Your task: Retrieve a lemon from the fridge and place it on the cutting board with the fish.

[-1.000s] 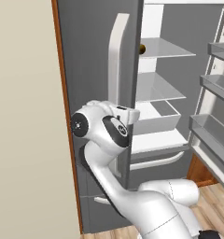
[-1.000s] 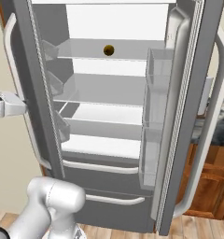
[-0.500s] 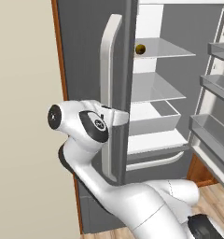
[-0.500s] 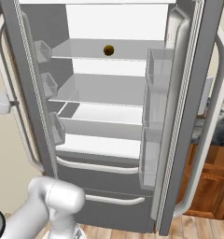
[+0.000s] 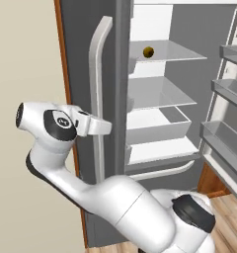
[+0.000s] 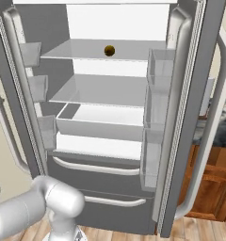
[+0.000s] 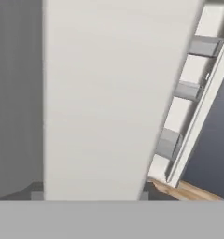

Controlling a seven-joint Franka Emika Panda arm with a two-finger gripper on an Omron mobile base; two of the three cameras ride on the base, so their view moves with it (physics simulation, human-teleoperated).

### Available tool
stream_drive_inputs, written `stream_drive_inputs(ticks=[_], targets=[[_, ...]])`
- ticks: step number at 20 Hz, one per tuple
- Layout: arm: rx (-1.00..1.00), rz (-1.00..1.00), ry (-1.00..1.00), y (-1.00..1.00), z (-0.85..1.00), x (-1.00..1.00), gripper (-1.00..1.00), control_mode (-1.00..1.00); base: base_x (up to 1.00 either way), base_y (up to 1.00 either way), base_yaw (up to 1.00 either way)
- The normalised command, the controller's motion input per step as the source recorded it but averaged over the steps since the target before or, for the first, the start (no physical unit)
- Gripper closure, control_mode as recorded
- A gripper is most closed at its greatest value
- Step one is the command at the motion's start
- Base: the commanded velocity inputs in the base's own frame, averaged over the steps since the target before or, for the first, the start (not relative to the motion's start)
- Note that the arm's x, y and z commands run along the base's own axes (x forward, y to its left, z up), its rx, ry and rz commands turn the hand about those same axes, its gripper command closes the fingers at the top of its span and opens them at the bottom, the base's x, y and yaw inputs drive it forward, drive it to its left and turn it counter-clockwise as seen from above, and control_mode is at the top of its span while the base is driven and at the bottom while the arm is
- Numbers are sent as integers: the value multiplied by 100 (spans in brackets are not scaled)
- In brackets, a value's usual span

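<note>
Fridge stands open in front of me, both upper doors swung wide, white interior and clear shelves exposed. Lemon sits on the top shelf, small and dull yellow, toward the front of the compartment; from the right base view it lies at about 12 o'clock, near the middle of that shelf. Below it a second clear shelf, then a shallow white bin, then a white floor panel. Two lower drawers with curved white pulls are closed. Door bins line the inside of the right door; smaller ones hang on the left door. My arm reaches up from the base to the left door's long white handle, which runs vertically along the door's grey outer face. My claw is right at that handle, roughly at its mid-height, at about 9 o'clock from the lemon and well apart from it. The hand view is pressed close against the broad pale bar of the handle, with grey door surface at 9 o'clock and a strip of door bins and wooden floor at 3 to 5 o'clock. Finger tips are hidden; I cannot tell whether the claw is spread or clamped on the handle. Wooden cabinet at 4 o'clock, beyond the right door.
</note>
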Motion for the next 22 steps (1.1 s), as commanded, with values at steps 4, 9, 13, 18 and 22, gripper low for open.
stream_drive_inputs(ticks=[4, 9, 13, 18, 22], targets=[[-7, -9, 2, 35, 0, 0, 100, -100, 0, 0, 0], [0, -1, 2, 12, 0, 1, -100, -100, 0, 0, 0], [0, 0, 3, 3, 0, 1, -100, -100, 0, 0, 0], [0, 0, 4, 18, 0, 0, -100, -100, 0, 0, 0], [0, 0, 4, 18, 0, 0, -100, -100, 0, 0, 0]])
